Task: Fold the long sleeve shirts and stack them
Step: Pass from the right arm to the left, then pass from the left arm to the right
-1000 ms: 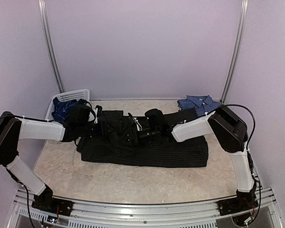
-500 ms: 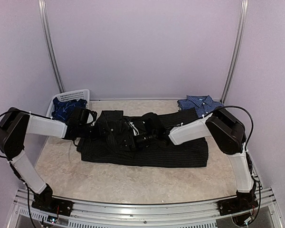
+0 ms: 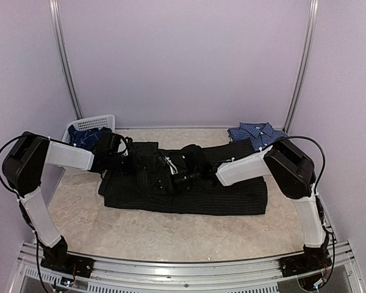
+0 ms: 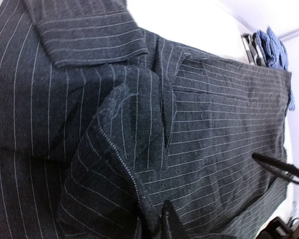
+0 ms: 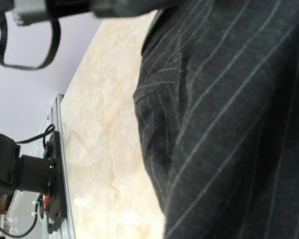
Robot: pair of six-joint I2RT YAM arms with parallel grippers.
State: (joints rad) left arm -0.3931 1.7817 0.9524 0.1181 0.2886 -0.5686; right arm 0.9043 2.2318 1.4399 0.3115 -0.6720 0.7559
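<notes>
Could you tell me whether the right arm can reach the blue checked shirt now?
Probably yes: the blue checked shirt lies uncovered beside that arm's elbow, though the right claw is over the black shirt.

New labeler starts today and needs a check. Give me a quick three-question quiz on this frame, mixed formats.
1. True or false: the black pinstriped shirt lies spread out on the table.
2. Where is the dark blue plaid shirt? A) in the white lattice basket B) at the table's near edge C) atop the black shirt
3. Fill in: the folded blue-and-white checked shirt sits at the table's far ___ corner.
Key: 1 true; 2 A; 3 right.
</notes>
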